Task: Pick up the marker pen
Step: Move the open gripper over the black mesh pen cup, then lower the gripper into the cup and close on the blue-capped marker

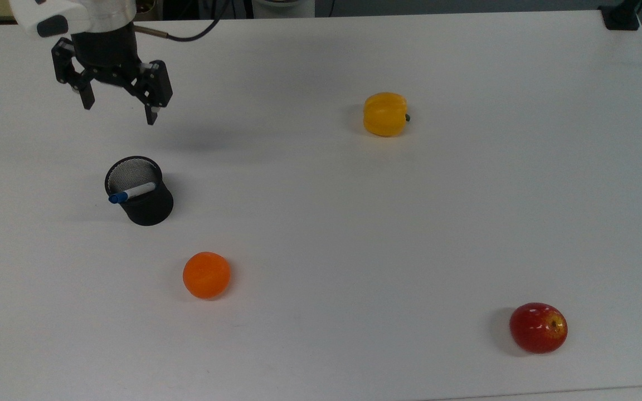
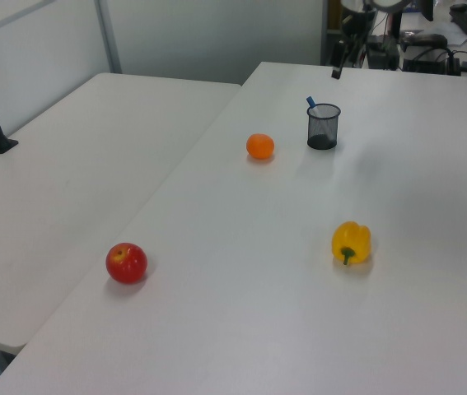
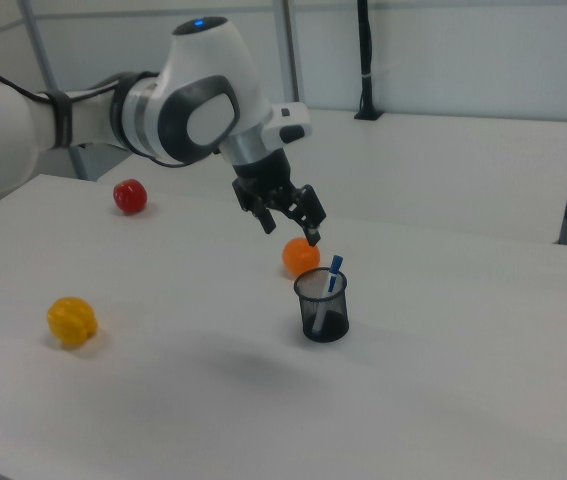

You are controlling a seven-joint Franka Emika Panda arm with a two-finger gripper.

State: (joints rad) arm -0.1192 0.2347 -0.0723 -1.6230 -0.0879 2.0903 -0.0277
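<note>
1. Apple (image 1: pixel 538 327), red, is sitting nearest the top view's lower edge, well apart from everything else on the white table (image 1: pixel 354 234).
2. Orange (image 1: pixel 206 274) is lying just below the black mesh cup (image 1: pixel 141 195) in the top view.
3. Marker pen (image 1: pixel 130 192) is leaning inside that cup, its blue cap poking over the rim toward the top view's left.
4. Yellow bell pepper (image 1: pixel 385 113) is resting further back, well to the top view's right.
5. Gripper (image 1: pixel 119 112) is hovering above the table beyond the cup, fingers spread wide and holding nothing.
6. Approach appears to be the step in hand; next, the gripper is needing to line up over the cap and descend around it.
</note>
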